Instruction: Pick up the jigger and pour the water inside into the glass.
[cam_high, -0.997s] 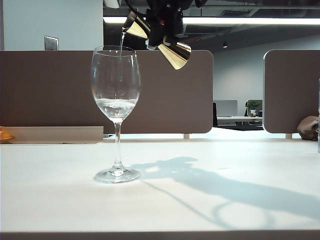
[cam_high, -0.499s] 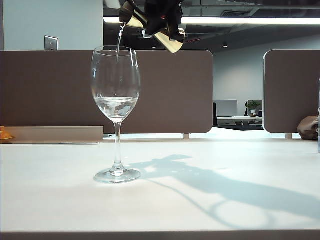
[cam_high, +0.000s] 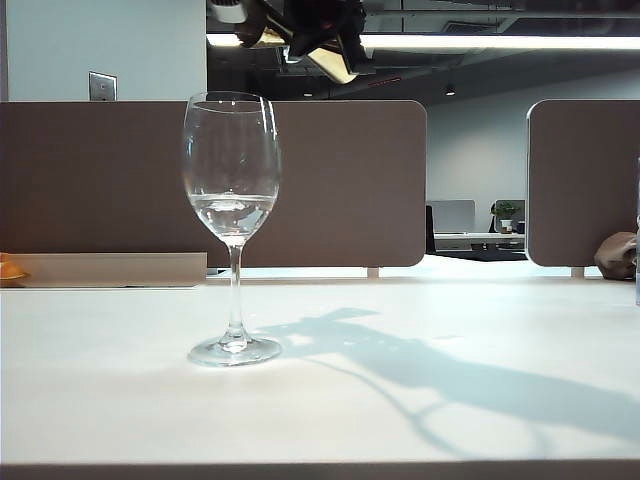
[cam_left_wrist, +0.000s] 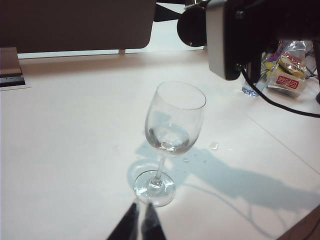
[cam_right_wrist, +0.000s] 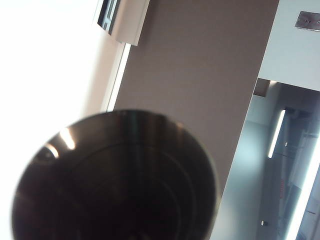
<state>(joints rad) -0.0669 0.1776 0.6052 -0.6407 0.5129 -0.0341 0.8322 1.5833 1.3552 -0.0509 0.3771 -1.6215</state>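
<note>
The glass (cam_high: 232, 200) stands upright on the white table (cam_high: 400, 420), left of the middle, with a shallow pool of water (cam_high: 232, 210) in its bowl. High above and just right of its rim, my right gripper (cam_high: 305, 45) is shut on the waist of the gold jigger (cam_high: 335, 65), which lies tilted at the top edge of the exterior view. No stream falls from it. In the right wrist view the jigger's dark open cone (cam_right_wrist: 115, 180) hides the fingers. My left gripper (cam_left_wrist: 140, 222) is shut and empty, well above the table.
Brown partition panels (cam_high: 350, 180) run behind the table. Small water drops (cam_left_wrist: 214, 146) lie on the table beside the glass. Snack packets (cam_left_wrist: 287, 75) and a black cable (cam_left_wrist: 280, 102) sit at the table's far side. The right arm's body (cam_left_wrist: 235, 35) hangs above the glass.
The thin stream of water from the jigger into the glass has stopped. The right gripper has rolled and lifted the jigger up toward the top edge. The left gripper has stayed still.
</note>
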